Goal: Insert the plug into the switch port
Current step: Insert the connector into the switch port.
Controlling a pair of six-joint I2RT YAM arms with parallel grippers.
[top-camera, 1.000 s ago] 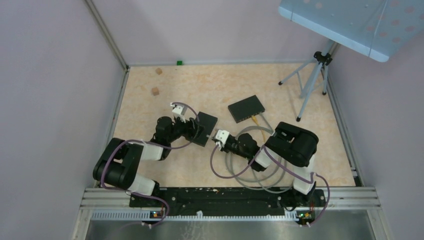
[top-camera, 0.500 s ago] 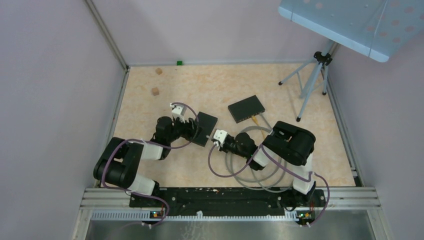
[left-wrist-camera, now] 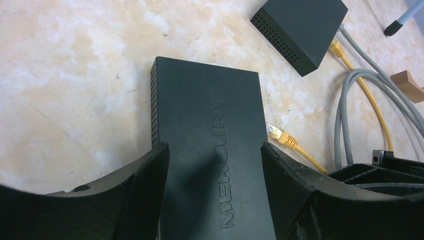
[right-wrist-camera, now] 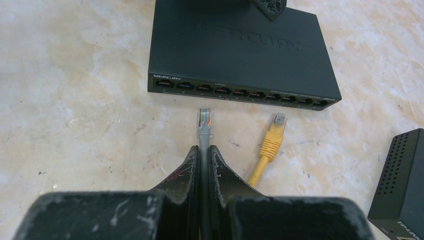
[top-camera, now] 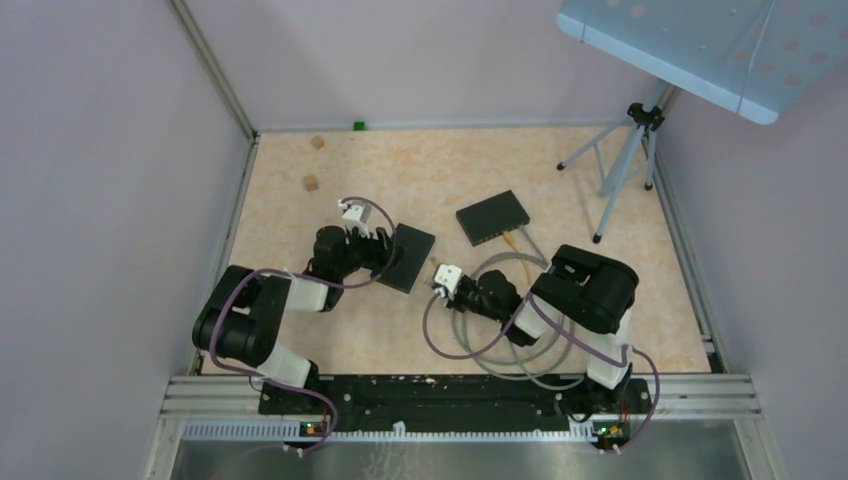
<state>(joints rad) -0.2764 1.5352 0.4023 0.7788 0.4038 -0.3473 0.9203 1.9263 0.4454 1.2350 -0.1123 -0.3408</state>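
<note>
1 plug (right-wrist-camera: 205,119) is clamped in the right gripper (right-wrist-camera: 204,149), near the switch (right-wrist-camera: 235,55). The left gripper (left-wrist-camera: 215,150) is held open astride it.

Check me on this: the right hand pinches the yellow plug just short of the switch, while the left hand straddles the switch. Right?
Not quite: the right hand pinches the grey plug; the yellow plug lies loose beside it, as the right wrist view shows. The grey plug is just short of the switch, and the left hand straddles the switch.
</note>
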